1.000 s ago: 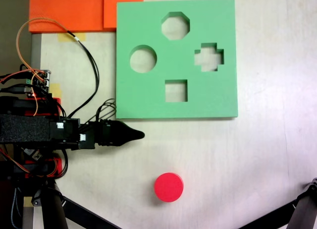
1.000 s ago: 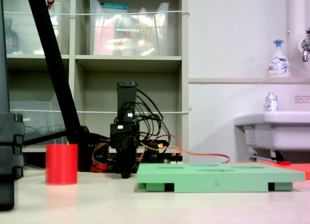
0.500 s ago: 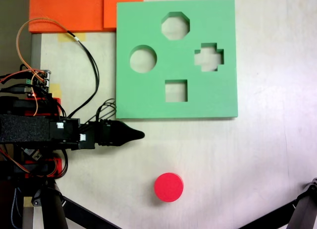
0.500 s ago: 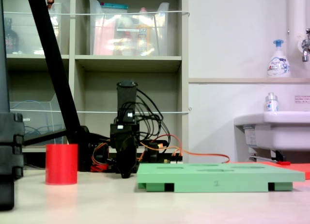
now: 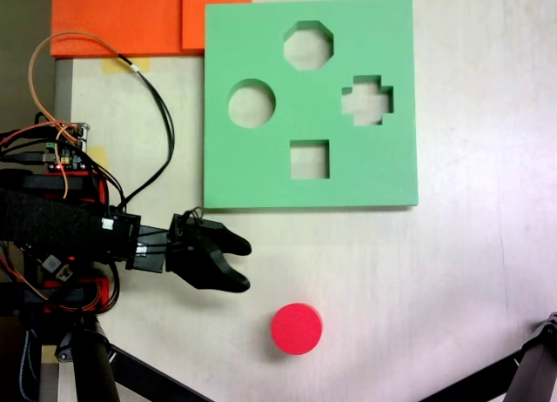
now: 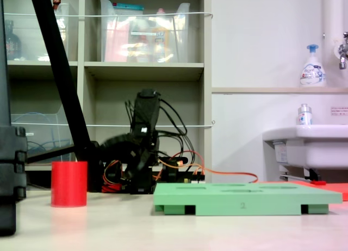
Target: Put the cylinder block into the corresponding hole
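Black gripper (image 5: 241,264) spread open with nothing between its jaws, red cylinder block (image 5: 296,328) standing just beyond its tips, green board (image 5: 261,171) beside it, round hole (image 5: 251,103) empty

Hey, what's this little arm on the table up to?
A small robot arm is going for the red cylinder block, which stands alone on the table, untouched. Its gripper has its jaws spread and points toward the block, but is apart from it. The green foam board lies beyond, and its round hole is empty.
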